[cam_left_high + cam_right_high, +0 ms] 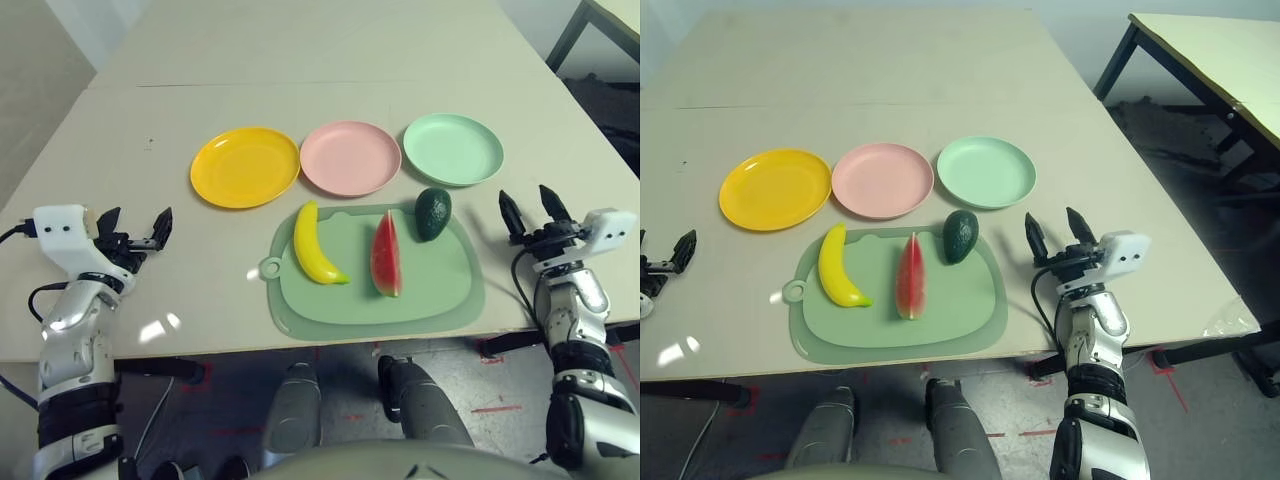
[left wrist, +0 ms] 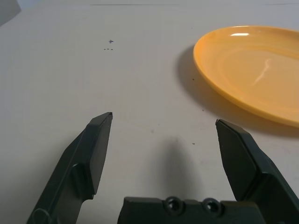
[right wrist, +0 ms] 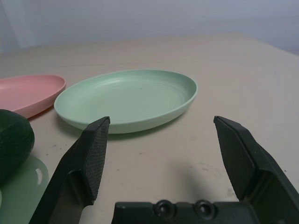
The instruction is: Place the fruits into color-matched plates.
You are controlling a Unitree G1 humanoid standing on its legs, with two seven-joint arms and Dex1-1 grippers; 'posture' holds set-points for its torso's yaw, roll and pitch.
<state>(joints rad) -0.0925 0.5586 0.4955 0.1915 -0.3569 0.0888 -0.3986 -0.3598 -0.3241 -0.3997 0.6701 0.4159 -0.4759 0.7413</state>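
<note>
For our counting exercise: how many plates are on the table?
3, in a row beyond the mat: yellow plate on the robot's left, pink plate in the middle, mint green plate on the right.

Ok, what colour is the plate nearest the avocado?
Mint green plate; the left eye view shows it best, just beyond the avocado.
</note>
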